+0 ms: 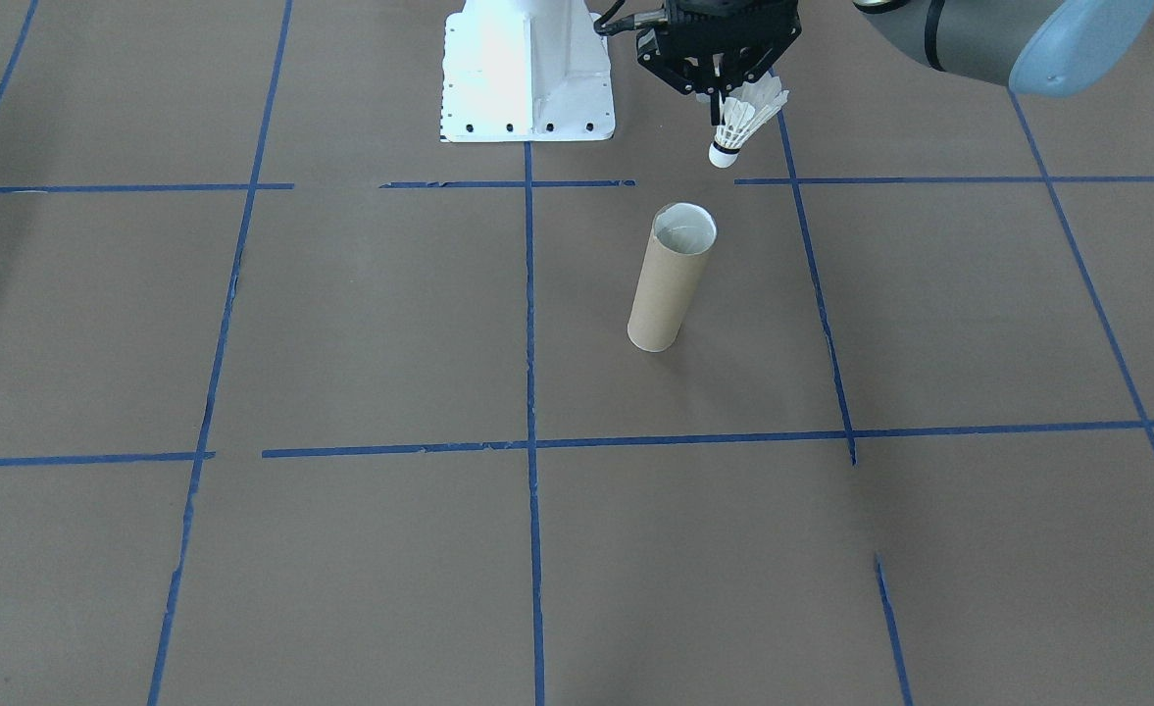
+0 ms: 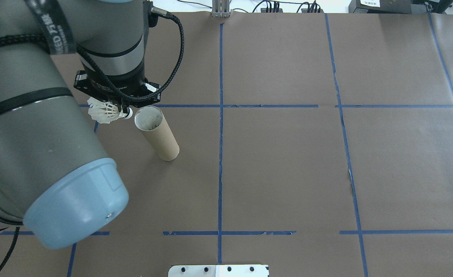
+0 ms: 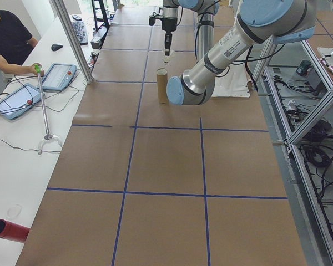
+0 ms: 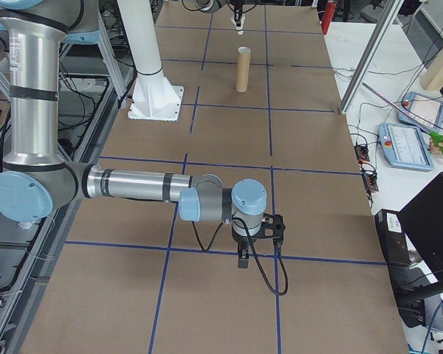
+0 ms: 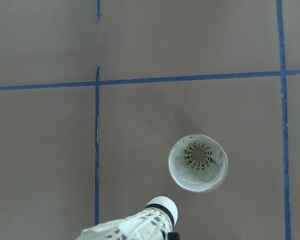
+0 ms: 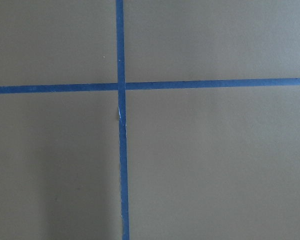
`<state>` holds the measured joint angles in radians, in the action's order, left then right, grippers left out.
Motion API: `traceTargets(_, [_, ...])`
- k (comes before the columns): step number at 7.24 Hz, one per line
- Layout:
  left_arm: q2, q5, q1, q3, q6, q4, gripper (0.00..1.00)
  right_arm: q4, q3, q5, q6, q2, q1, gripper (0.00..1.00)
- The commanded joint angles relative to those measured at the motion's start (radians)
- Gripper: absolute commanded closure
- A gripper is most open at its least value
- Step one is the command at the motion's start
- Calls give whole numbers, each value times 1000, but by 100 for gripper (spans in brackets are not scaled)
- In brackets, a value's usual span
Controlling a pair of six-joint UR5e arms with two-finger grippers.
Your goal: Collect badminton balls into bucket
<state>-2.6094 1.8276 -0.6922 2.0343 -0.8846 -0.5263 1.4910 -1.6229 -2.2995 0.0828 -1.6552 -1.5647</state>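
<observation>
The badminton ball [image 1: 738, 123] is a white feather shuttlecock, tilted with its cork tip down. My left gripper [image 1: 724, 96] is shut on its feather skirt, holding it in the air. The bucket [image 1: 670, 279], a brown cardboard tube, stands upright just beside and below it. In the left wrist view the cork tip [image 5: 162, 207] sits a little short of the tube's open mouth [image 5: 197, 162], where a white feathered shape shows deep inside. My right gripper [image 4: 244, 254] hangs high over the table far from the tube. I cannot tell whether it is open or shut.
A white metal pedestal [image 1: 527, 74] stands at the robot's side of the table. Blue tape lines [image 2: 220, 115] grid the brown paper. A person [image 3: 8, 39] sits at the side table with tablets [image 3: 58, 76]; a red cylinder [image 3: 8, 230] lies there.
</observation>
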Motion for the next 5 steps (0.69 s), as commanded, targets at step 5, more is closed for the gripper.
traceTargets(5, [-37,-59,55,-144,147,-3,100,0,0,0,0,0,0,0])
